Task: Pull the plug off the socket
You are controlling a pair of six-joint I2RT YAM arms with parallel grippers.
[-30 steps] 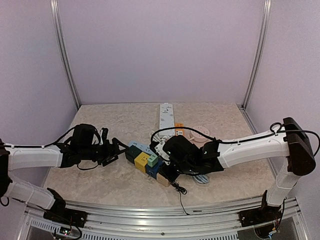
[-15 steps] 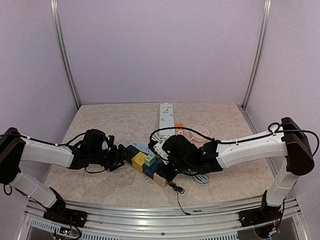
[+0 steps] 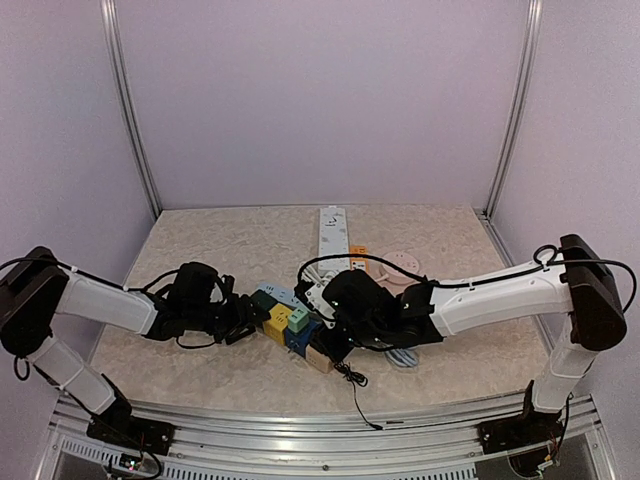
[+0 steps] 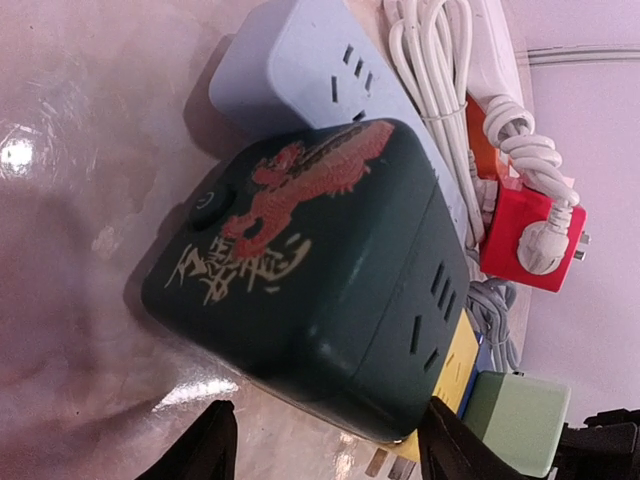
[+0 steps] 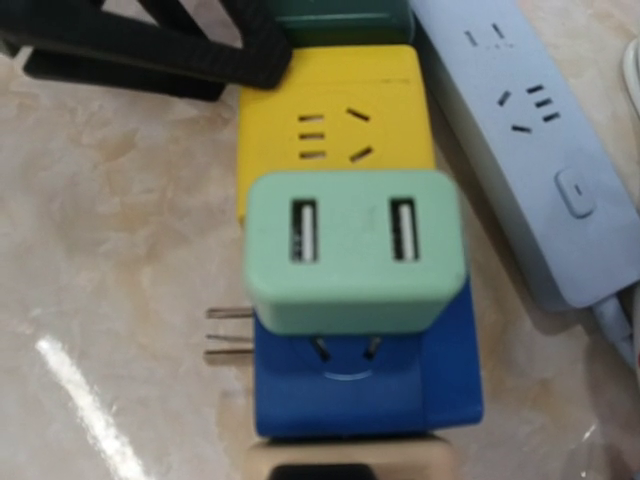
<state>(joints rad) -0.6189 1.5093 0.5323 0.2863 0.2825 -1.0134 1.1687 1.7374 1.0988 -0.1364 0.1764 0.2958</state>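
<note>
Straddling the near end of the green cube (image 4: 320,290), the left gripper (image 3: 243,322) has its jaws apart: one finger (image 4: 205,450) stands clear of the cube with bare table (image 3: 200,240) showing between, while the other lies just beside the cube's corner, and I cannot tell whether it touches. Straight ahead of these fingers the cube stands with its socket holes facing up, a red dragon print and a round button on its near side. Beyond it from this gripper runs a pale blue strip (image 5: 520,130), then a white cord (image 4: 430,60) and a red cube (image 4: 530,230). On the cube's far end, away from the left gripper, a yellow cube (image 5: 335,110) joins it, and a blue cube (image 5: 370,385) follows in the same row. The plug (image 5: 355,250), mint green with two USB ports, sits on the blue cube's top face directly below the right wrist camera, its edge reaching the yellow cube. Two bare prongs (image 5: 230,333) stick out beside the blue cube. Nearest the right gripper (image 3: 328,335) a beige block (image 5: 345,460) ends the row. That gripper is closed, its tip low at the row's blue and beige end; only a tip of its fingers shows in its own camera, so whether they pinch anything I cannot tell. From above, the plug lies between the two grippers, just beside the right one.
</note>
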